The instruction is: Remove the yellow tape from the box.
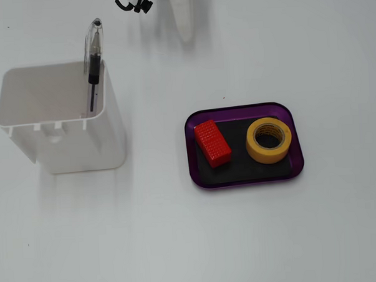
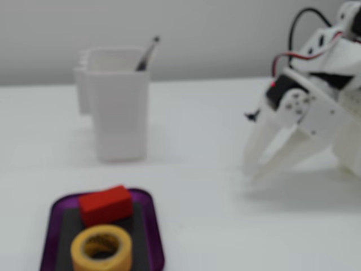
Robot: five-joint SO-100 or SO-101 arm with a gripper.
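Note:
The yellow tape lies flat in the right half of the purple box, on its black floor. In a fixed view the tape sits at the near end of the box. My white gripper rests with its fingertips near the table, far to the right of the box and apart from it. Its jaws are shut with nothing between them. In a fixed view only the tip of the gripper shows at the top edge, well above the box.
A red ridged block lies in the left half of the box beside the tape. A tall white container with a pen stands at the left. The tabletop is white.

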